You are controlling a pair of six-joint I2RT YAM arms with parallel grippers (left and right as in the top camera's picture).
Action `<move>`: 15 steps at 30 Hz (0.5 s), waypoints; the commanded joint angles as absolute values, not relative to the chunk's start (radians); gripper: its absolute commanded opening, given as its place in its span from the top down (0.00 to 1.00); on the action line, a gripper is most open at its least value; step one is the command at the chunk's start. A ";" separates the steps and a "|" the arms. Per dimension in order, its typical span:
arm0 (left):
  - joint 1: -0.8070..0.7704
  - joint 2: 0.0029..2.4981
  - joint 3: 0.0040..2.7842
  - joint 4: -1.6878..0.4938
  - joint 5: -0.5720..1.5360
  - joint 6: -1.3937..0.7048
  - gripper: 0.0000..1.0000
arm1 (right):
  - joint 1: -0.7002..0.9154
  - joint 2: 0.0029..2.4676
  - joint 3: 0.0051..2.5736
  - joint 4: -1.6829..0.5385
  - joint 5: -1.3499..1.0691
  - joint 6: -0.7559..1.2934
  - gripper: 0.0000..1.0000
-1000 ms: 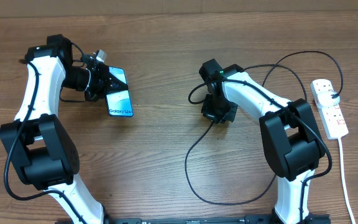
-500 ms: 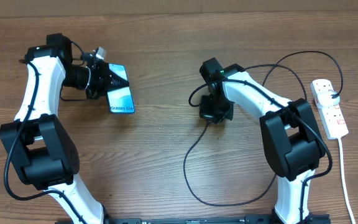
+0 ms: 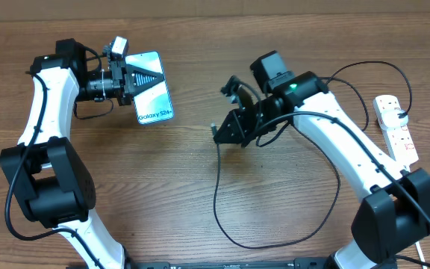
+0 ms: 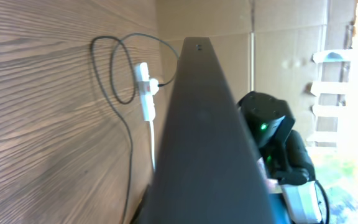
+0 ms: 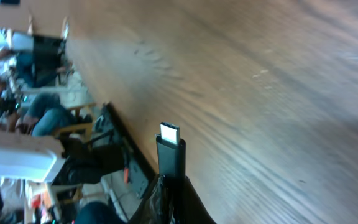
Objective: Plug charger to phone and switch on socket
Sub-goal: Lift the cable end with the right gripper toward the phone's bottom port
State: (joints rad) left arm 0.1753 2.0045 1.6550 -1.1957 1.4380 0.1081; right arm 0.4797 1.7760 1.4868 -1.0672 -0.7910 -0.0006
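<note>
The left claw grips the phone by 1 long side; the right claw pinches the charger tip, so they can meet.

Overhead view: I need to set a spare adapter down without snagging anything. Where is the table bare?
Bare wood lies in front, between the left arm and the charger loop, and in the gap between the phone and the right gripper. The right side is crowded: cable loops, the right arm and the socket.
</note>
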 commanded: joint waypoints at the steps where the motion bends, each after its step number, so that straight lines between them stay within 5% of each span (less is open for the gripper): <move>1: 0.154 1.974 1.657 -1.196 1.548 0.142 0.96 | 0.547 1.776 1.500 -1.046 -0.851 0.009 0.96; 15: 0.154 1.974 1.657 -1.194 1.405 0.041 0.96 | 0.669 1.773 1.501 -0.876 -0.816 0.237 0.96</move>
State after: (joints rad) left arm 0.1566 2.0045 1.6550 -1.1957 1.4200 0.0715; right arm 0.6617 1.7767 1.4868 -0.8822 -0.8249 0.1974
